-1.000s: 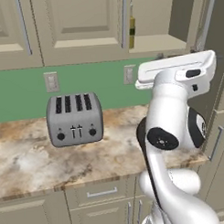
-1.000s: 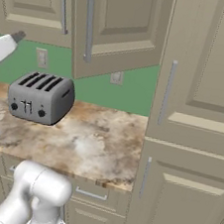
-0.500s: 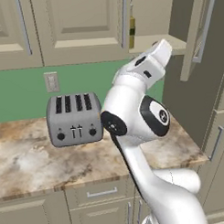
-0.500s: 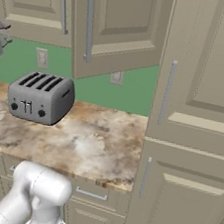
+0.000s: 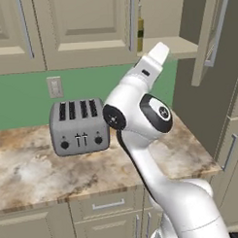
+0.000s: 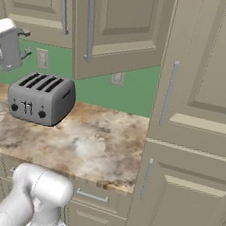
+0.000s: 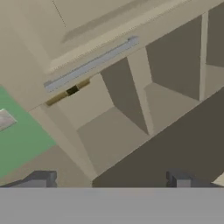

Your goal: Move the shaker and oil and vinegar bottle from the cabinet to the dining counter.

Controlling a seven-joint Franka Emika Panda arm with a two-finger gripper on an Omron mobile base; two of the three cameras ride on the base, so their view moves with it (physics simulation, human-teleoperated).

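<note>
Now my arm has swung up. A second ago my hand lay flat and pointed away from the camera in the left base view. Half a second ago it was tipping up. At this moment it points to about 1 o'clock, right at the open cabinet (image 5: 173,44). I think this means I am starting my reach for the first thing. Nothing has been picked up yet, so the carry to the dining counter has not begun.

My claw (image 7: 109,181) has its two tips far apart, with nothing between them.

The oil and vinegar bottle (image 5: 140,34) stands inside the cabinet, at 12 o'clock from my elbow, peeking out beside the edge of a shut door. In the hand view the bottle (image 7: 71,90) is a small yellow bit with a dark band, at 10 o'clock from the middle, just under a long silver handle (image 7: 92,63). Where the shaker stands I cannot tell.

My arm bends like a big hook. It rises from the base, folds at the elbow, and lifts my hand high. The toaster (image 5: 78,126) sits on the surface (image 5: 35,177) at 9 o'clock from my elbow.
</note>
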